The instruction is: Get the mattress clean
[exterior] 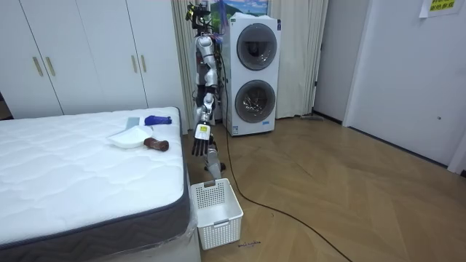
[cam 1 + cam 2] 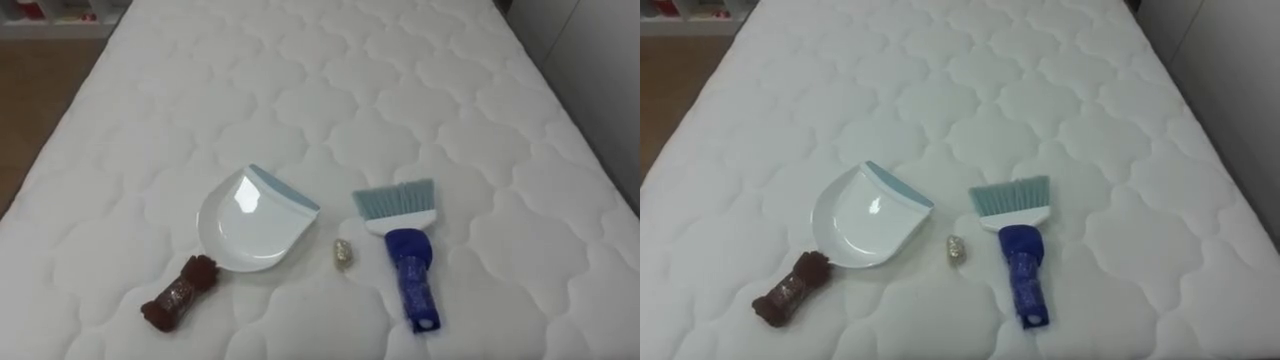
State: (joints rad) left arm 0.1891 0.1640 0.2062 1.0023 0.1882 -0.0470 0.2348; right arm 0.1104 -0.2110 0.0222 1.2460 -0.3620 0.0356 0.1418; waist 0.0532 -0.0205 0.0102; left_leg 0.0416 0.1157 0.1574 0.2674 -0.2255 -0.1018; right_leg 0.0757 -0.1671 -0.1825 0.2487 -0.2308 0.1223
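White quilted bed: bare mattress top, with three things in a row close to its near edge, where the robot stands.
Dustpan: white pan with a pale blue lip, lying flat left of the middle; the lip faces the far right corner and its brown handle points toward the near left corner.
Brush: blue grip and pale blue-green bristles, flat on the mattress to the right of the dustpan and apart from it; bristles toward the far edge, grip toward the near edge.
Scrap: small, crumpled and shiny, on the mattress between dustpan and brush, touching neither.
Robot: upright at the bed's edge, facing the bed, with the stacked washing machines behind it.
Left hand: moving quickly beside the bed's edge, fingers straight and loose, holding nothing.
Basket: white and slotted, on the wood floor by the bed's corner.
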